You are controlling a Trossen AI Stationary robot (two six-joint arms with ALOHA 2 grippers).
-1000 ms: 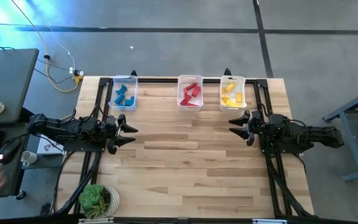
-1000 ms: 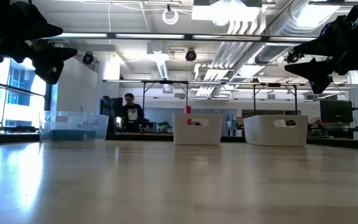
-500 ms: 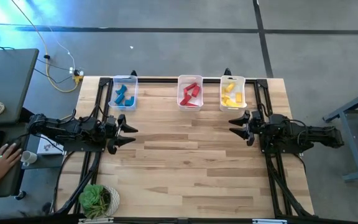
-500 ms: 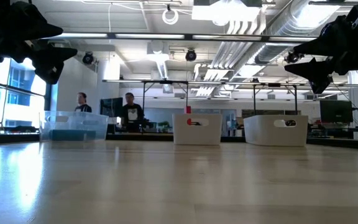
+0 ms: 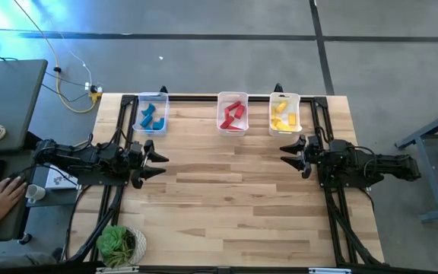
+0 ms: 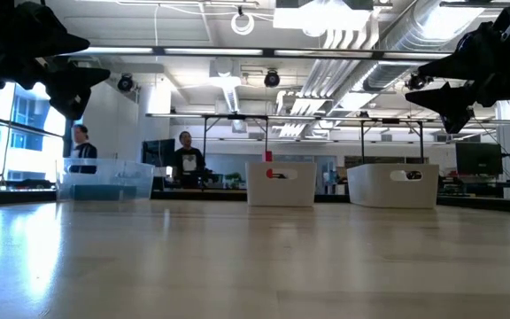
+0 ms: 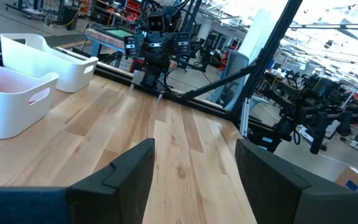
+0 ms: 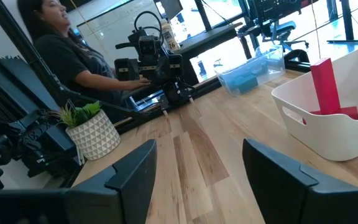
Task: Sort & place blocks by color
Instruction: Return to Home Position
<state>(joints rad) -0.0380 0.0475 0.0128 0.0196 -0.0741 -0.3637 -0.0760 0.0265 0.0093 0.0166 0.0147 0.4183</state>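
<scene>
Look at your small blue blocks (image 5: 150,116): they lie in the clear plastic bin (image 5: 137,114) at 11 o'clock on the pale wooden counter (image 5: 226,198). The small red blocks (image 5: 234,116) lie in the middle white plastic bin (image 5: 219,114) at 12 o'clock. The small yellow blocks (image 5: 280,116) lie in the right white plastic bin (image 5: 299,114) at 1 o'clock. Your left gripper (image 5: 163,166) hangs at 9 o'clock and your right gripper (image 5: 283,154) at 3 o'clock. Both have their fingers spread apart, holding nothing.

Wooden table (image 5: 226,190): clear bin (image 5: 166,114), two white bins (image 5: 233,94) along far edge; potted plant (image 5: 120,245) near-left corner
</scene>
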